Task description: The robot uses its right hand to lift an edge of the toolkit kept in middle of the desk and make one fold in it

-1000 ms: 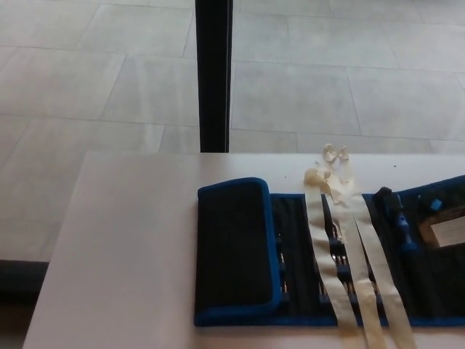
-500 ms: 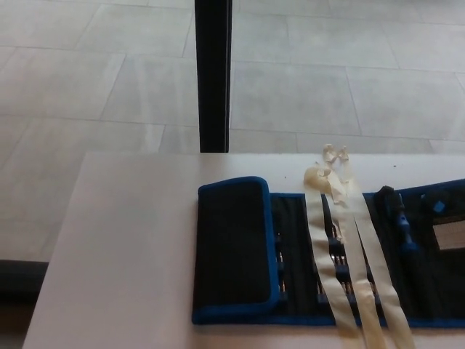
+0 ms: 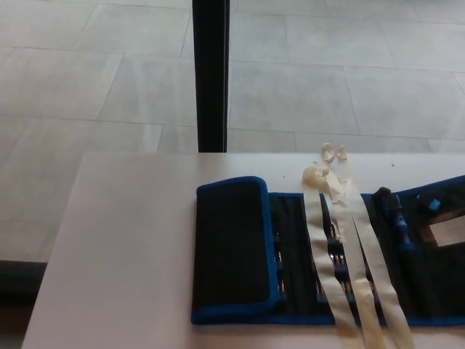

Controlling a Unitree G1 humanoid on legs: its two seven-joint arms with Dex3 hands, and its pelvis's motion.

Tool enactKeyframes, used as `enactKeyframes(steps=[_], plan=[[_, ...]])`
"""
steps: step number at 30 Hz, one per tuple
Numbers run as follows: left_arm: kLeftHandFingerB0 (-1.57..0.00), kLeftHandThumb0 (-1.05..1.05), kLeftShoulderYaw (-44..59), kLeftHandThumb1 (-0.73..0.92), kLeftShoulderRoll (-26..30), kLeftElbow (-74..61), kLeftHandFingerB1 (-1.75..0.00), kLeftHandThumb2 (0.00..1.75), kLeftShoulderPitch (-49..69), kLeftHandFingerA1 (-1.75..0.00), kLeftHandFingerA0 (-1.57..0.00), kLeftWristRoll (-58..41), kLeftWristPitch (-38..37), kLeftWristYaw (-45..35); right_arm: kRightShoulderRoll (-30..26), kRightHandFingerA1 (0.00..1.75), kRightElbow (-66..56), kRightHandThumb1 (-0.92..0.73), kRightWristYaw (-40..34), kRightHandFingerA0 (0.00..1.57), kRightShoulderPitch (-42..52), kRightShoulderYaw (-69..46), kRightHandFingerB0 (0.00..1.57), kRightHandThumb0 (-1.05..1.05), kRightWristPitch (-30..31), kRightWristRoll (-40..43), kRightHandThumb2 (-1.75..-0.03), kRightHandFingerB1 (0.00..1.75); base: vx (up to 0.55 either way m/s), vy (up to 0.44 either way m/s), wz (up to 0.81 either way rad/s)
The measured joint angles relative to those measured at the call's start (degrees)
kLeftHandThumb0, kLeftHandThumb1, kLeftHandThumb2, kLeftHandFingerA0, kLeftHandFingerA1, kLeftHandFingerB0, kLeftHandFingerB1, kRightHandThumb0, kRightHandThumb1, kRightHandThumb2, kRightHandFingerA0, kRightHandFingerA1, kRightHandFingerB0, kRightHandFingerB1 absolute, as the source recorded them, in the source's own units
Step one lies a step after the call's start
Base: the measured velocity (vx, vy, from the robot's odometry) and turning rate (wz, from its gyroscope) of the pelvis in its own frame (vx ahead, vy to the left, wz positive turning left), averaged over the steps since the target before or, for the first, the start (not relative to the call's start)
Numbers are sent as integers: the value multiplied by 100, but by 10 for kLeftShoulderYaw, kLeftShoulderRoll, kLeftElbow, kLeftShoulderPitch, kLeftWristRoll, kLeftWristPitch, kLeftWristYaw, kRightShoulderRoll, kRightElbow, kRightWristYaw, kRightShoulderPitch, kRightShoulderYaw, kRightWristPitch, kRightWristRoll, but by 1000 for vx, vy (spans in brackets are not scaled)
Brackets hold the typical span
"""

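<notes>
The toolkit (image 3: 305, 254) is lying spread out on the pale desk (image 3: 123, 247), sitting toward the near edge and running off the picture's right side, so I am not seeing its far end. Neither of the robot's hands is showing from where the head camera is looking, so there is no telling whether their fingers are apart or together. The kit is looking like a soft roll-up pouch of dark woven fabric with a bright blue binding all round its edge; its left-hand panel (image 3: 232, 251) is already lying doubled over the rest, a rounded flap resting flat. Inside, slim metal tools are sitting in stitched pockets, and a blue-handled driver (image 3: 398, 218) is lying near the right. Three cream cloth ties (image 3: 341, 254) are trailing across the open part, knotted loosely at the far side and hanging toward the near edge. I am guessing the cloth will bend easily but carry some weight from the tools, so it should flop rather than spring back, and the pockets will stiffen it along their length. The blue bound edge is looking like the sensible place to pinch, being thicker and less slippery than the smooth desk beneath. Beyond the desk, grey floor tiles and a black upright post (image 3: 211, 73) are showing.
</notes>
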Motion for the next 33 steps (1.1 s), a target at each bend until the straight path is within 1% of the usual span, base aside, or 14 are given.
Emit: enactKeyframes(steps=[1,3,4,5,6,7,9,17,18,20,26,27,28,33], plan=[[-42,-84,0,92,0,0,-50,68,0,-64,-56,0,0,0,0,53,1,-64,-1,31,-6,-1,21,-67,2,0,-92,44,0,0,0],[-42,-84,-1,92,0,1,-50,68,0,-64,-56,0,0,0,0,53,1,-64,-4,31,-17,-7,21,-67,4,0,-92,44,0,0,0],[-38,-81,-2,70,0,1,-59,110,0,-69,-52,0,0,0,0,52,1,-64,-5,28,-20,-9,18,-67,5,0,-92,43,0,0,0],[-37,-81,-2,70,0,1,-58,110,0,-68,-51,0,0,0,0,51,2,-64,-6,28,-23,-11,18,-67,6,0,-91,43,0,0,0],[-40,-84,-2,91,0,1,-49,67,0,-65,-56,0,0,0,0,52,5,-64,-6,29,-25,-12,17,-68,7,0,-91,43,0,0,0],[-38,-81,-2,70,0,1,-59,108,0,-70,-54,0,0,0,0,53,8,-62,-6,32,-28,-12,20,-68,7,-1,-91,44,0,0,0],[-41,-83,-3,92,0,2,-50,68,-2,-65,-55,0,0,0,0,45,13,-75,-6,41,-30,-5,29,-66,8,-5,-63,33,0,0,0],[-40,-84,-7,92,0,3,-52,67,-10,-68,-56,-1,0,1,1,47,22,-77,-1,42,-44,56,25,-65,10,-36,-63,32,0,0,0],[-41,-84,-7,91,0,3,-52,67,-11,-68,-56,0,0,1,1,57,24,-61,1,35,-45,64,17,-69,10,-40,-93,44,0,0,0],[-41,-85,-7,92,0,3,-50,68,-13,-66,-60,0,0,1,0,53,33,-73,7,40,-47,81,28,-65,9,-50,-62,35,0,0,0],[-41,-84,-11,92,0,4,-50,67,-15,-65,-57,0,0,2,0,50,69,-75,11,39,-55,81,28,-66,-10,-59,-62,34,0,0,0],[-41,-84,-11,92,0,4,-51,67,-15,-67,-58,0,0,2,0,56,74,-60,11,32,-56,80,22,-68,-12,-59,-91,46,0,0,0],[-40,-86,-11,92,1,3,-53,67,-15,-68,-56,0,0,2,0,48,78,-76,11,39,-56,79,28,-66,-16,-59,-63,34,0,0,0],[-41,-83,-13,92,1,3,-49,67,-15,-63,-58,0,0,2,-3,50,87,-74,11,49,-57,79,32,-67,-27,-63,-62,35,0,0,0]])
